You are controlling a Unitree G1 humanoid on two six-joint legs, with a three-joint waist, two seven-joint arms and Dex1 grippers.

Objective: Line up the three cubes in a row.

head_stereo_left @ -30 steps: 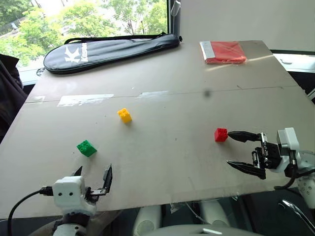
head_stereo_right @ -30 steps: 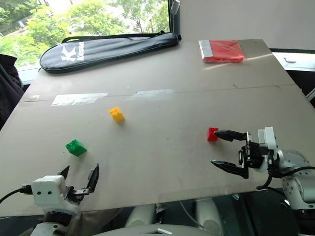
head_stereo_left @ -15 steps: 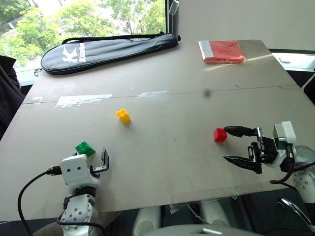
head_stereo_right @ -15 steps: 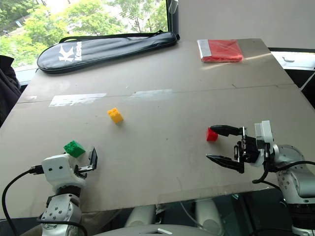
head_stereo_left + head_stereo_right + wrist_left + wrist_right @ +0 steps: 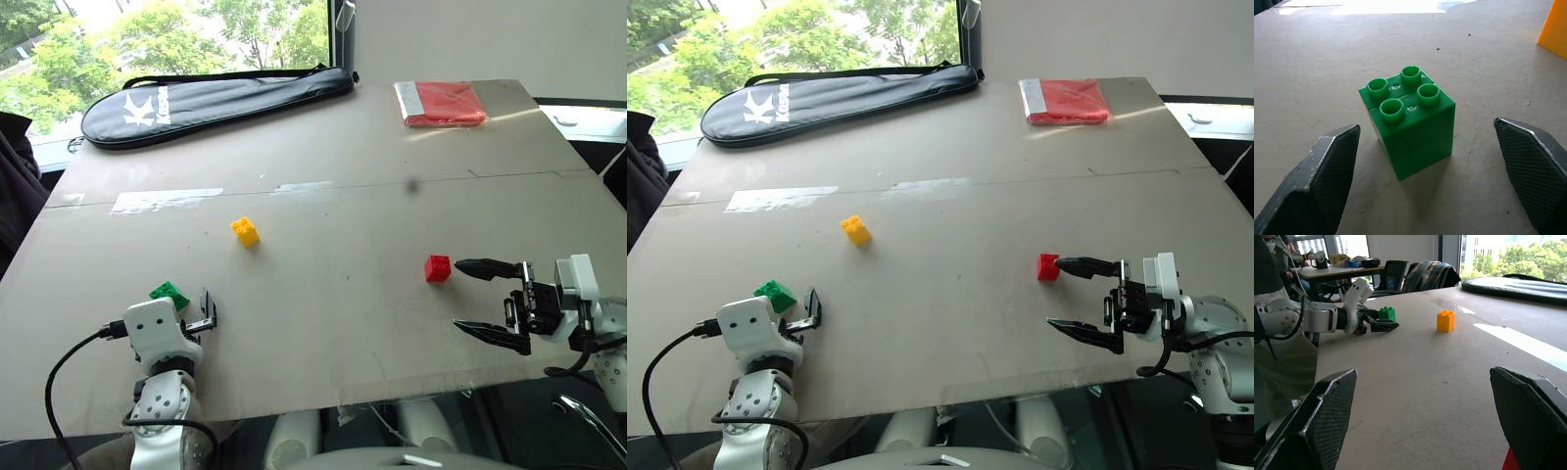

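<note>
Risk sits mostly with the left gripper [image 5: 1425, 166]: its 2 fingers stand spread wide on either side of the green cube [image 5: 1409, 125] without touching it, and the cube is turned corner-on to the pads. If the fingers shut unevenly, 1 pad would likely strike an edge first and spin or push the cube aside. The yellow cube [image 5: 246, 231] lies well apart at about 1 o'clock from the green one. The red cube [image 5: 438, 268] sits at about 3 o'clock from the green cube across the table [image 5: 323, 323], just beside a fingertip of the right gripper [image 5: 470, 297], also spread and empty; any stray swing there could knock it.
</note>
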